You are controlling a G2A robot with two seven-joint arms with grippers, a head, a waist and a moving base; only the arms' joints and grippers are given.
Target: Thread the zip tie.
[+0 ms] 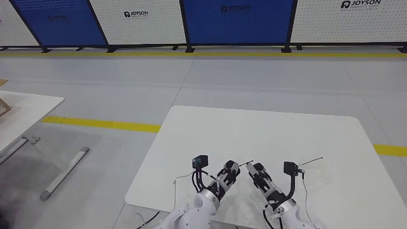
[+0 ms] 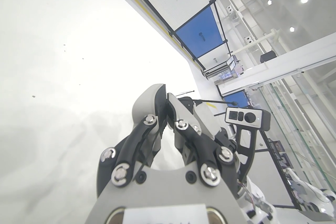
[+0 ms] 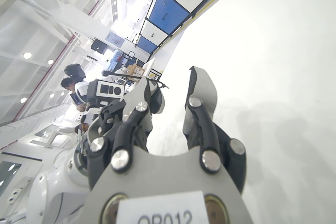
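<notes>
Zip tie [image 2: 215,102], a thin black plastic strap, is what we see pinched in the left claw [image 2: 166,97]. The claw's two grey, black-padded fingers [image 2: 153,104] are pressed together on it. In the left wrist view a dark strand runs down between them toward the palm. From the fingertips the zip tie sticks out sideways in the air above the table, toward the other arm, and ends in a small dark knob.

The right claw [image 3: 172,80] sits just beside the left one, its jaws partly open with the strap's end reaching into the gap at their tips. In the right wrist view the strap crosses near the tip of that claw's inner finger; we cannot tell whether it touches. Both claws are over the near part of the white rectangular table [image 1: 267,133].

To the right of the right arm a second thin black strip [image 1: 311,161] lies on the table, next to a faint clear rounded outline we cannot make out. Beyond the table we see a pale floor with a yellow floor line [image 1: 102,123] and a row of blue and white perforated panels [image 1: 238,6].
</notes>
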